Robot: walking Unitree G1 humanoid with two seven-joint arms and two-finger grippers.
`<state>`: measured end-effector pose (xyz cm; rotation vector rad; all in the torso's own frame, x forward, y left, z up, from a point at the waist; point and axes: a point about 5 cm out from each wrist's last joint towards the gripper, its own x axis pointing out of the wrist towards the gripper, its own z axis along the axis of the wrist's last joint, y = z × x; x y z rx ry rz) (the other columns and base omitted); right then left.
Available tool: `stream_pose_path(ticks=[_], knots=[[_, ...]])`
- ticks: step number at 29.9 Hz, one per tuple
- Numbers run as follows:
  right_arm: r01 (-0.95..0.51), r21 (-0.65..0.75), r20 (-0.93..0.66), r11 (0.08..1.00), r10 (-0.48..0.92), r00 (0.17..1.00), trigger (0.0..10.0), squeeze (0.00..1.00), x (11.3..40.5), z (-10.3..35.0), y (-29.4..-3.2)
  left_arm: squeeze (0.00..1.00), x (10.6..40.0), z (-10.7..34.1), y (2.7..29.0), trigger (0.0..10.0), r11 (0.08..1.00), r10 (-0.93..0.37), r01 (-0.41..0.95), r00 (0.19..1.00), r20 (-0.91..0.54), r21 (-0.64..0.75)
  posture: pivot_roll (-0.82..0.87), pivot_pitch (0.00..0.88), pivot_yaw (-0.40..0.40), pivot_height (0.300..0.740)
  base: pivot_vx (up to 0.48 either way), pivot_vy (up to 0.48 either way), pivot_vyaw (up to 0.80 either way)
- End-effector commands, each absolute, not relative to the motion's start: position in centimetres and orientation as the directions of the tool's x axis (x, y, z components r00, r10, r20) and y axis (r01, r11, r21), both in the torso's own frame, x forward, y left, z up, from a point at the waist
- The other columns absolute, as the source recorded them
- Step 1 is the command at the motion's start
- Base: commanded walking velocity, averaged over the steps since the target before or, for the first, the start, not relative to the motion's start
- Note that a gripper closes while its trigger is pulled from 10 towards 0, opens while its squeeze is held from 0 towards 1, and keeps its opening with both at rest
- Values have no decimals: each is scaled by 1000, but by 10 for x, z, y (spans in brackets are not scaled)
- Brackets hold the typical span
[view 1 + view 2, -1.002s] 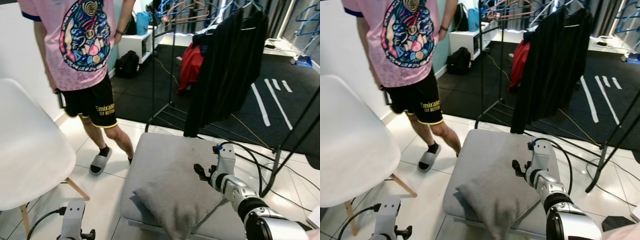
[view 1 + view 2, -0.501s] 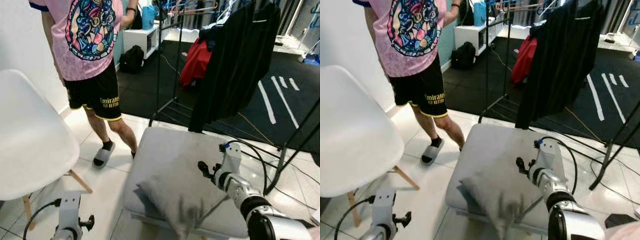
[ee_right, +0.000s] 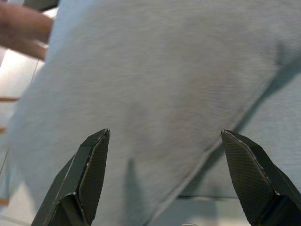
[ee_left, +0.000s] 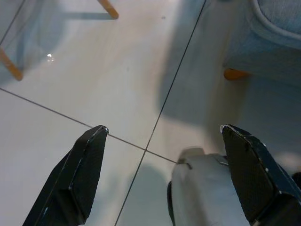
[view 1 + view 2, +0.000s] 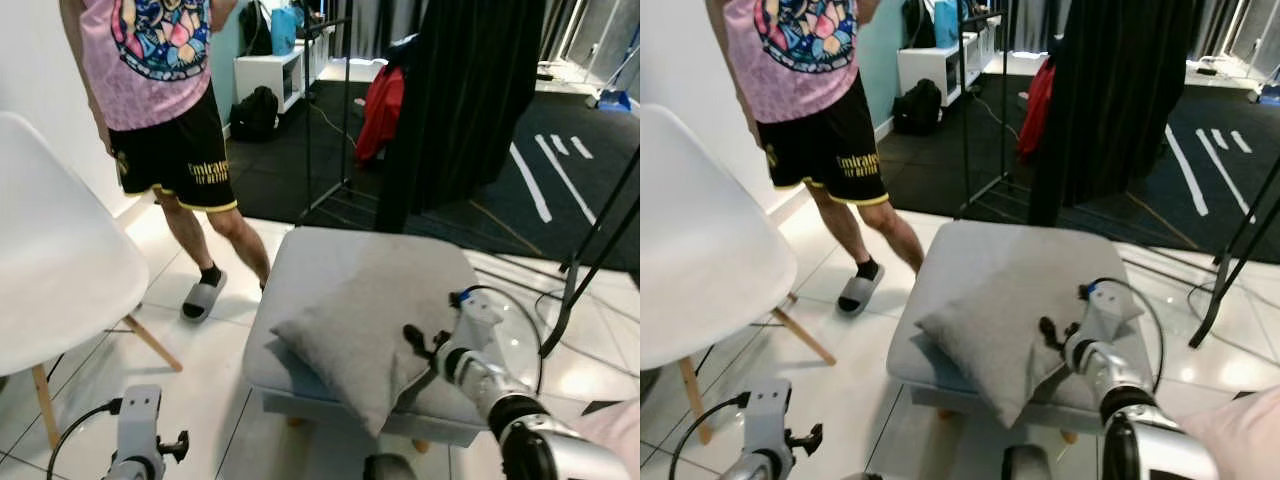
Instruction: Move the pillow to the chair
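The grey pillow lay on the grey ottoman, tilted across its near half, with one corner hanging a little past the front edge. It looked soft and light, a limp fabric case that would sag and fold wherever it was lifted, so a pinch on a bunched edge or corner would probably hold better than a squeeze on its broad, yielding face. The nearest such place seemed to be the pillow's right edge, where the seam ran beside the fingers. The right gripper hung low over that edge, its forearm reaching forward and slightly inward from the robot's right; in the right wrist view its two black fingers stood wide apart with the pillow's cloth between and below them, holding nothing. The left gripper hung idle well above the tiled floor, fingers spread and empty. The white chair stood well apart on the robot's left, its seat free, and a person in a pink shirt stood beyond it, near the ottoman's far corner.
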<state>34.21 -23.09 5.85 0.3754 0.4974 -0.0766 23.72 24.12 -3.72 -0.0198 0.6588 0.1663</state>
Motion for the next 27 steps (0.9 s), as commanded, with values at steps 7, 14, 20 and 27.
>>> stream_pose_path(ticks=[7, 14, 20, 27], knots=[[197, 389, -508, 900, 31, 861, 10000, 0, 334, 49, -233, 0, 234, -37, 247, 10000, 984, 167, -174, 778, -605, 48, -126, 70, -22, 529, 0, 0, 0], [215, 356, -552, 909, 19, 834, 10000, 0, 327, 39, -233, 0, 234, -37, 247, 10000, 983, 168, -174, 779, -604, 50, -125, 66, -26, 504, 0, 0, 0], [223, 364, -585, 904, 36, 810, 10000, 0, 323, 33, -231, 0, 233, -38, 246, 10000, 984, 168, -173, 778, -606, 50, -121, 59, -31, 479, 0, 0, 0], [203, 352, -619, 914, 64, 783, 10000, 0, 319, 27, -224, 0, 231, -39, 246, 10000, 984, 166, -172, 782, -601, 48, -112, 45, -31, 454, 0, 0, 0]])
